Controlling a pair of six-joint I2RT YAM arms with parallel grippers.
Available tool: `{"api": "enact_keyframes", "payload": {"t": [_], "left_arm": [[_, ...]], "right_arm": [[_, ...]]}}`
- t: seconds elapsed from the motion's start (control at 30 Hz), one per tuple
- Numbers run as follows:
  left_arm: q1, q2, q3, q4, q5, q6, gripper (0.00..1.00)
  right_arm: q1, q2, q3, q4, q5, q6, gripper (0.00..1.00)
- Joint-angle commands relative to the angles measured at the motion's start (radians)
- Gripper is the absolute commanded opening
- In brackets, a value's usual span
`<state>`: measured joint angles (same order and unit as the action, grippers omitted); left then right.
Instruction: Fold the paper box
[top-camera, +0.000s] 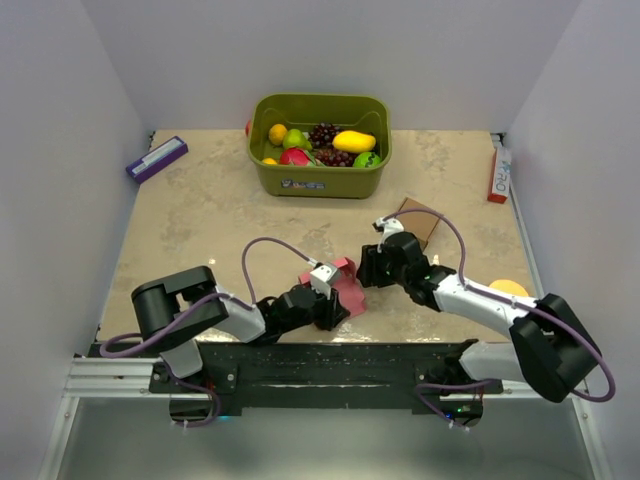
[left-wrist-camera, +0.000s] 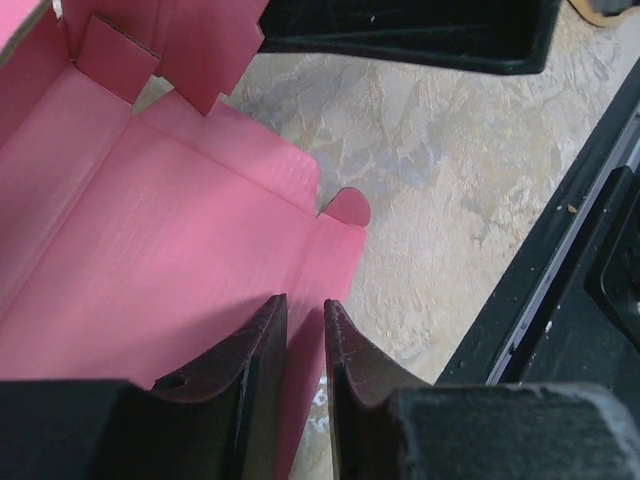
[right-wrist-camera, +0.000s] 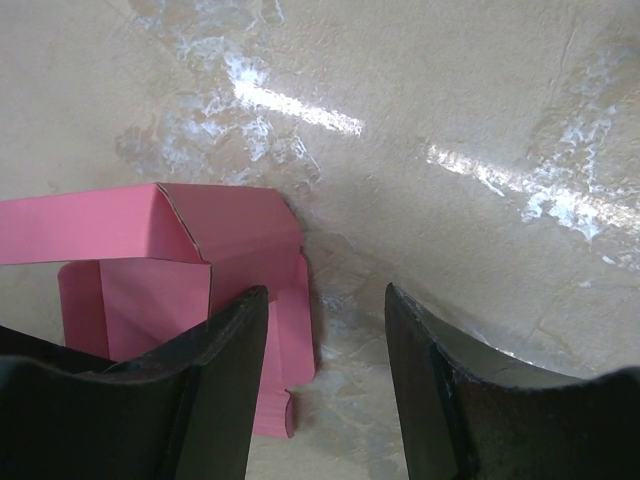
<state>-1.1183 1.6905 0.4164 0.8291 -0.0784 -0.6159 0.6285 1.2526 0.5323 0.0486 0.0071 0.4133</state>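
The paper box (top-camera: 346, 281) is a pink card cutout, partly folded, lying on the table between my two grippers. In the left wrist view it (left-wrist-camera: 150, 230) fills the left side, with raised walls and flaps at the top left. My left gripper (left-wrist-camera: 305, 300) is nearly shut with a slim gap, its tips over the card's right edge; the card lies beneath the fingers, not between them. In the top view it (top-camera: 328, 300) sits at the box's near side. My right gripper (right-wrist-camera: 327, 288) is open and empty, its left finger over a flap of the box (right-wrist-camera: 230, 230). It (top-camera: 365, 268) stands at the box's right side.
A green bin (top-camera: 320, 186) of toy fruit stands at the back centre. A small brown cardboard box (top-camera: 422, 220) lies behind the right arm. A purple box (top-camera: 157, 157) lies far left, a red and white box (top-camera: 498, 170) far right, and an orange disc (top-camera: 510, 288) near the right arm.
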Motion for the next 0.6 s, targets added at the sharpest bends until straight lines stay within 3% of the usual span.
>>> {"api": "enact_keyframes", "payload": {"t": [0.0, 0.17, 0.4, 0.57], "left_arm": [[0.005, 0.015, -0.024, -0.12, 0.025, 0.044, 0.3], [0.005, -0.101, 0.044, -0.237, 0.016, 0.099, 0.45], [0.003, -0.285, 0.11, -0.432, -0.001, 0.13, 0.74], [0.005, -0.437, 0.148, -0.644, -0.049, 0.097, 0.83]], "right_arm": [[0.004, 0.013, 0.029, 0.019, 0.013, 0.011, 0.54], [0.005, -0.03, 0.051, -0.071, 0.054, 0.074, 0.57], [-0.001, -0.146, 0.049, -0.199, 0.128, 0.151, 0.61], [0.0, -0.255, 0.003, -0.178, 0.11, 0.121, 0.72]]}}
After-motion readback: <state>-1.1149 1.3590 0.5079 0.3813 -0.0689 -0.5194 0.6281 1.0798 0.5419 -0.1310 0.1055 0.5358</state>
